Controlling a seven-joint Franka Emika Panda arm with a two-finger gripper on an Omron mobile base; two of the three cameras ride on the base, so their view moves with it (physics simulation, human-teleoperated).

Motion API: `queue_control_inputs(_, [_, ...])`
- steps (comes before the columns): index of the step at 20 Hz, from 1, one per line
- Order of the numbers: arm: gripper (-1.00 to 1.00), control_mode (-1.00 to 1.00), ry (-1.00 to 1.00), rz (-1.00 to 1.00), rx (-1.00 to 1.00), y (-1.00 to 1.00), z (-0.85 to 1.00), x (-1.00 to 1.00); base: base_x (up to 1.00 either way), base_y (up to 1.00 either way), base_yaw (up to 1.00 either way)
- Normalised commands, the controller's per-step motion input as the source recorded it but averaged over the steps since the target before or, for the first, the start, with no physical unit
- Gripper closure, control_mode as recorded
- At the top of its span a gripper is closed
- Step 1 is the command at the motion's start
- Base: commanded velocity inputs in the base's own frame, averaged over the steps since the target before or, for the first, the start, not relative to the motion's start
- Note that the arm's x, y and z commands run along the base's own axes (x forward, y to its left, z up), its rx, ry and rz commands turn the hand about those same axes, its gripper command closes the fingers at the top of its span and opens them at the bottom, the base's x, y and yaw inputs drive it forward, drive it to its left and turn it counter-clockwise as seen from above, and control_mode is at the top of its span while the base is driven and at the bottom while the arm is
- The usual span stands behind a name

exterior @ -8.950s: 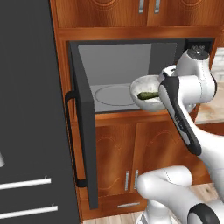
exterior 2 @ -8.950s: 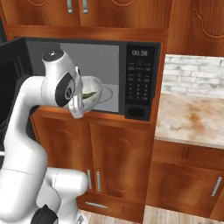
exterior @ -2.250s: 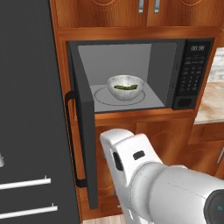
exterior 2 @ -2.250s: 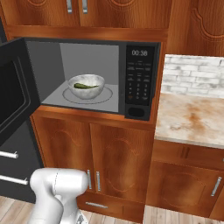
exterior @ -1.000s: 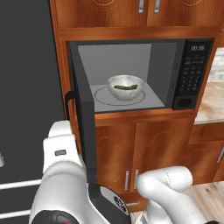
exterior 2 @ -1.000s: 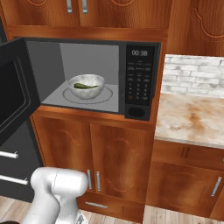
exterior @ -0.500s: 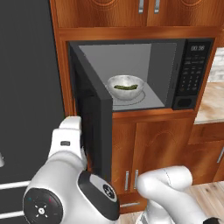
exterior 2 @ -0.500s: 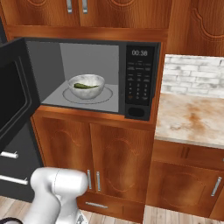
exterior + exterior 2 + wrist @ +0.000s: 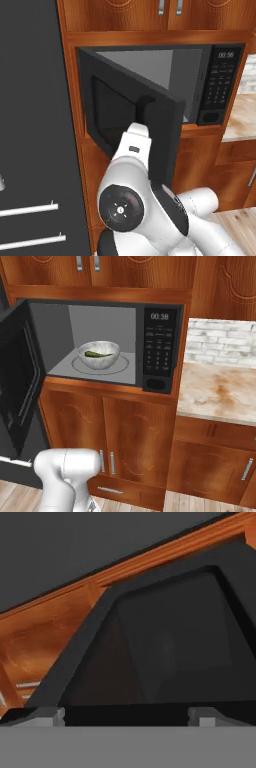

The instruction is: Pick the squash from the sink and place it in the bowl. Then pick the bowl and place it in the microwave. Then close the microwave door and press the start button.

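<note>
The microwave (image 9: 105,341) stands in a wooden cabinet, with its keypad panel (image 9: 160,348) on the right. On the turntable inside sits the silver bowl (image 9: 99,357), and the small green squash (image 9: 98,354) lies in it. The microwave door (image 9: 135,120) is swung about halfway, and its dark window (image 9: 175,647) looms close in the hand view. My white forearm (image 9: 136,147) reaches up to the door's outer face. My gripper (image 9: 126,714) is open, its tips wide apart right in front of the door, with nothing between them. The sink is out of view.
A tall black appliance front (image 9: 30,125) with bar handles stands left of the microwave. Wooden cabinet doors (image 9: 135,451) sit below it. A stone counter (image 9: 220,391) with a brick backsplash lies to the right.
The door has swung from wide open to about half shut, with my arm moving up behind it against its outer face. Bowl and squash have stayed on the turntable.
</note>
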Motion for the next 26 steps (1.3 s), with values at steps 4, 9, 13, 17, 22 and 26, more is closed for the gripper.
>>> queue_control_inputs(4, [-1.0, -1.0, -0.04, 0.0, 0.09, -1.0, 0.08, 0.41, 0.0, 0.0, 0.0])
queue_control_inputs(9, [-1.0, -1.0, -0.04, 0.0, 0.07, -1.0, 0.11, 0.41, 0.0, 0.0, 0.0])
queue_control_inputs(13, [-1.0, -1.0, 0.0, 0.0, 0.05, -1.0, 0.04, 0.53, 0.0, 0.0, 0.0])
queue_control_inputs(17, [-1.0, -1.0, 0.0, 0.0, 0.07, -1.0, 0.0, 0.62, 0.0, 0.0, 0.0])
queue_control_inputs(22, [-1.0, -1.0, 0.04, 0.0, 0.09, -0.85, -0.01, 0.69, 0.0, 0.0, 0.0])
queue_control_inputs(26, [-1.0, -1.0, 0.01, 0.0, 0.01, -0.57, 0.0, 0.78, 0.0, 0.0, 0.0])
